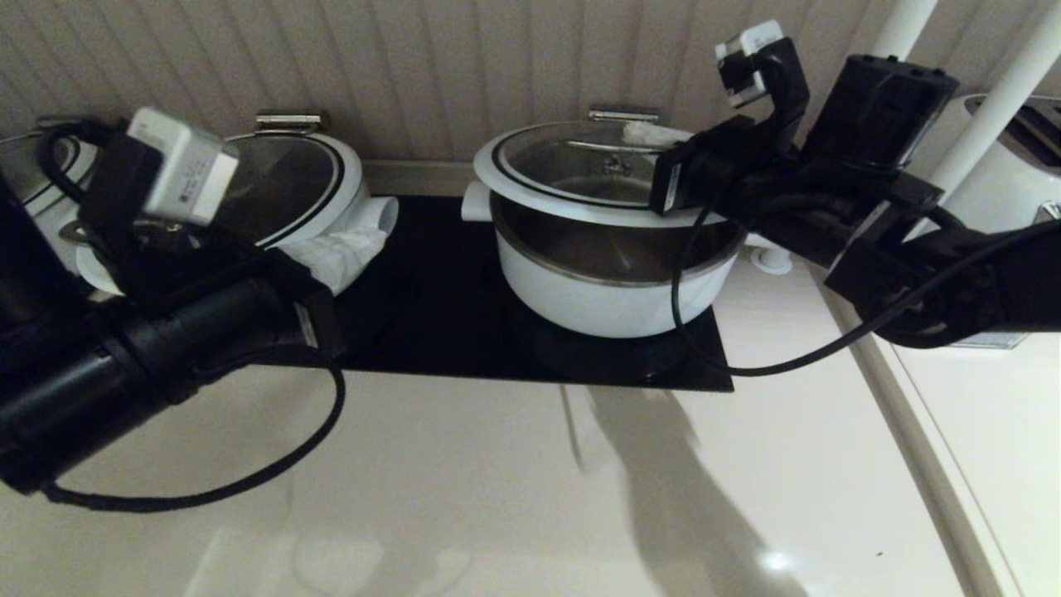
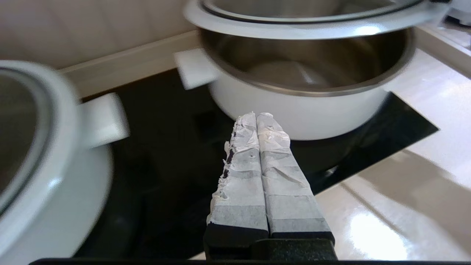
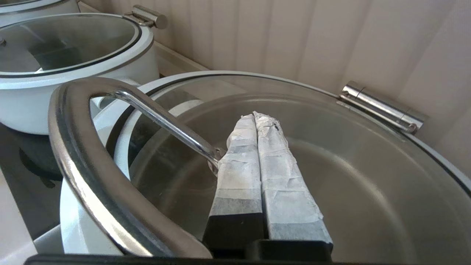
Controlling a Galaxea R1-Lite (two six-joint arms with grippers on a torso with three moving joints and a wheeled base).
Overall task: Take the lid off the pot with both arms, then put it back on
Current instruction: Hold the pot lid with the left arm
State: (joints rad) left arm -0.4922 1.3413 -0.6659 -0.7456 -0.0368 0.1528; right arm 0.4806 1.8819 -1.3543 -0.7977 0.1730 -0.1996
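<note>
The white pot (image 1: pixel 613 303) stands on the black cooktop (image 1: pixel 431 332). Its glass lid (image 1: pixel 572 162) is raised at the front above the steel rim, its rear still at the hinge bracket (image 1: pixel 623 114). My right gripper (image 1: pixel 642 133) is over the lid, shut, its taped fingers beside the end of the steel bar handle (image 3: pixel 165 123); I cannot tell whether they hook under it. In the right wrist view the gripper (image 3: pixel 259 116) lies over the glass (image 3: pixel 312 121). My left gripper (image 1: pixel 373 242) is shut and empty, low over the cooktop, its tips (image 2: pixel 257 116) pointing at the pot's wall (image 2: pixel 312 114).
A wider white pot with a loop-handled lid (image 1: pixel 307 182) stands on the left part of the cooktop, close behind my left gripper, and also shows in the left wrist view (image 2: pixel 36 147). A white toaster (image 1: pixel 1011 166) and white poles (image 1: pixel 995 108) are at the right. The panelled wall is just behind the pots.
</note>
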